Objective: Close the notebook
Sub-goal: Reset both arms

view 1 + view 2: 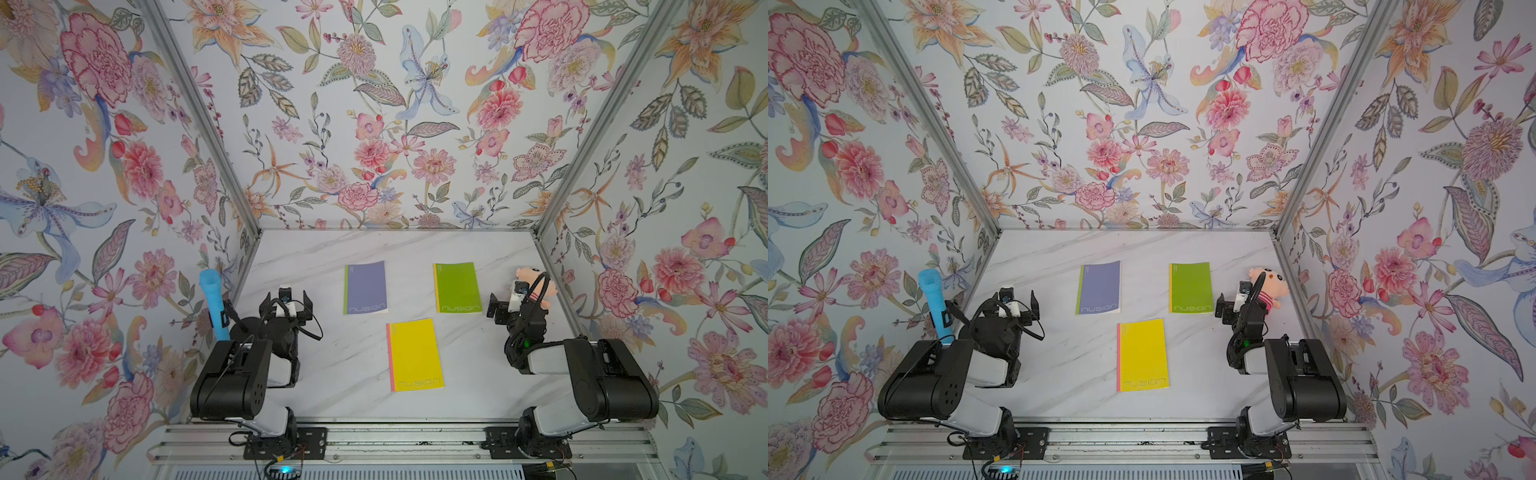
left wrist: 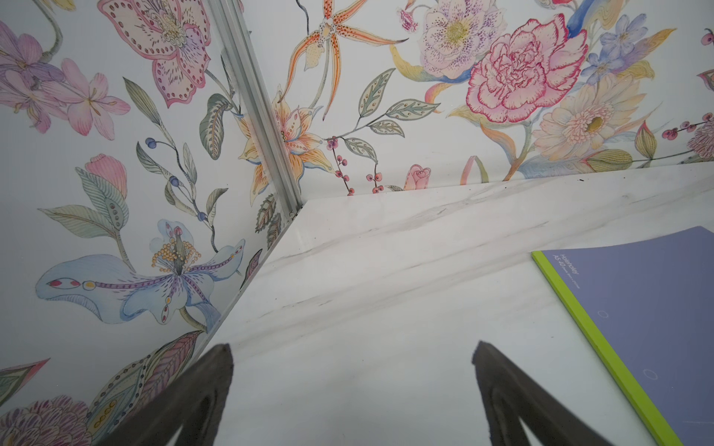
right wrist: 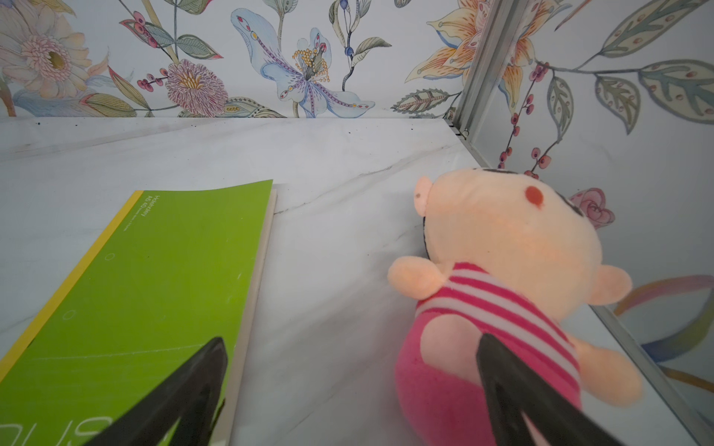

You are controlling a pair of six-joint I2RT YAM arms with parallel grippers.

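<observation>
On your desk you have three notebooks lying flat: the far left notebook and the far right notebook sit side by side, apart, and the near notebook lies in front of the gap between them. A doll lies just right of the far right notebook, by the right wall; a microphone leans at the left wall.
</observation>
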